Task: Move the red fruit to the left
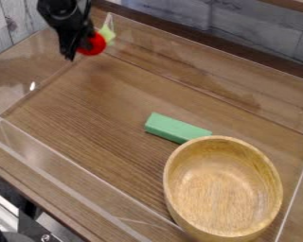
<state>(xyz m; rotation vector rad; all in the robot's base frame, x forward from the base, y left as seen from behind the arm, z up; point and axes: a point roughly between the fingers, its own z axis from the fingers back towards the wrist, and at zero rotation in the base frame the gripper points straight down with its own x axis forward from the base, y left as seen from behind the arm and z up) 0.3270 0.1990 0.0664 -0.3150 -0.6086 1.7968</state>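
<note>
The red fruit [96, 43] is a small bright red oval with a pale green leafy end pointing up and right. It hangs at the far left of the wooden table, near the back. My black gripper [79, 43] comes down from the top left and is shut on the red fruit, which sticks out to the right of the fingers. The fingertips are partly hidden by their own dark bulk.
A flat green rectangular block [177, 128] lies near the table's middle. A large wooden bowl [177, 185] stands at the front right. Transparent walls [27, 66] ring the table, and a grey plank wall runs behind.
</note>
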